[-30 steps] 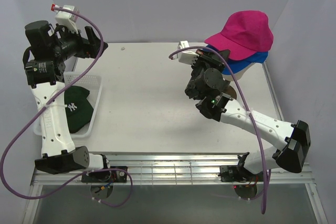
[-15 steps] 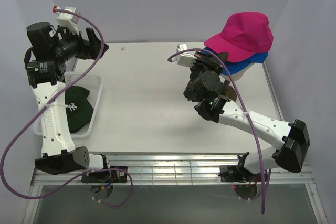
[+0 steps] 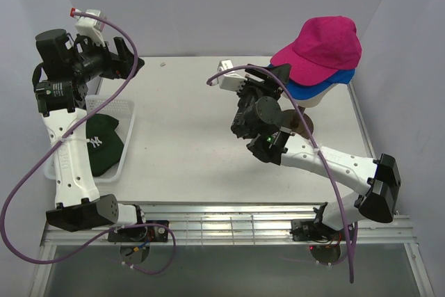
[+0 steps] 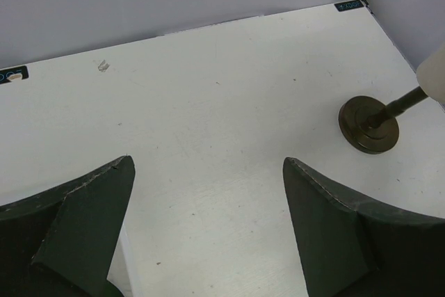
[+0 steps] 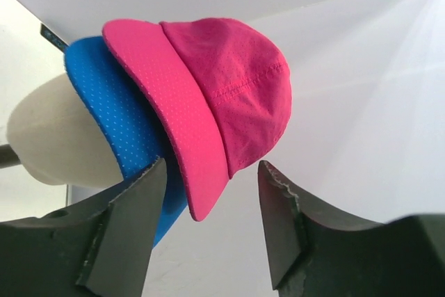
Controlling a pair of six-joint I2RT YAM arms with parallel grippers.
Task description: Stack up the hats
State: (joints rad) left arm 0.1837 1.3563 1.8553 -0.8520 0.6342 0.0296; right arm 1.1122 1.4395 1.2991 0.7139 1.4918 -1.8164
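Observation:
A magenta pink hat [image 3: 321, 46] sits on top of a royal blue hat [image 3: 316, 87] on the cream mannequin head at the back right. In the right wrist view the pink hat [image 5: 229, 95] overlaps the blue hat [image 5: 115, 116], and the pink brim's tip points down between my fingers without touching them. My right gripper [image 3: 281, 74] [image 5: 212, 163] is open just left of the brims. A dark green hat with a white NY logo [image 3: 103, 144] lies in the white basket. My left gripper [image 3: 135, 62] [image 4: 208, 163] hangs open and empty, high above the table's back left.
The white mesh basket [image 3: 126, 108] stands at the table's left edge under the left arm. The mannequin head [image 5: 55, 137] rises on a dark stem from a round base [image 4: 368, 124] [image 3: 300, 124]. Grey walls close in the back and both sides.
My right gripper has opened and let go of the pink hat's brim, and the right arm has drawn back to the left. The left arm has stayed still.

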